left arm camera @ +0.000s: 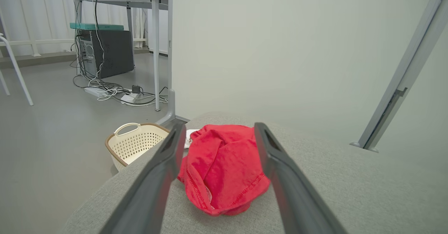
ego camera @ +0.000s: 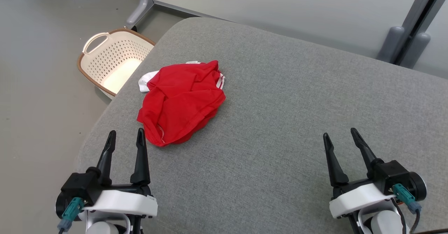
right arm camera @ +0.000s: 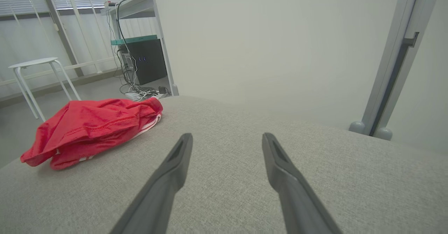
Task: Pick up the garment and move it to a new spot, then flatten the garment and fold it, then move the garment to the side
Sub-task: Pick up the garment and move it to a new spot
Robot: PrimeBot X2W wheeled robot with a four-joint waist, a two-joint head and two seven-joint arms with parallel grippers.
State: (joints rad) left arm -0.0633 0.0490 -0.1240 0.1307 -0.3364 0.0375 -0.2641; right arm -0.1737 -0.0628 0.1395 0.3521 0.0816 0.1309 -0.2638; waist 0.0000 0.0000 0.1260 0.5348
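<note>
- The crumpled red fabric garment (ego camera: 182, 101), with white trim, lies in a loose heap on the left part of the grey upholstered worktop (ego camera: 280, 132). It is close to the left edge, and a white piece pokes out on its far left side.
- Your left tool (ego camera: 126, 132) has its two long dark fingers spread apart with nothing between them. It sits at the near left, with its tips just short of the heap's near edge and pointing at it.
- Your right tool (ego camera: 339, 133) is also spread wide and empty, at the near right and well apart from the cloth.
- A cream perforated plastic basket (ego camera: 101, 61) with a brown rim stands on the floor, just past the worktop's left edge.
- Expect the garment to be light and limp. It will probably sag and unfurl as you lift it, and drag across the upholstery rather than slide.
- The left wrist view shows a stitched hem curling along the near edge, facing your left tool. That raised, doubled fold looks like the best place to pinch.
- Gather several layers so that you do not lift just a single flap.
- Come down gently so the tips do not dig into the padded surface.
</note>
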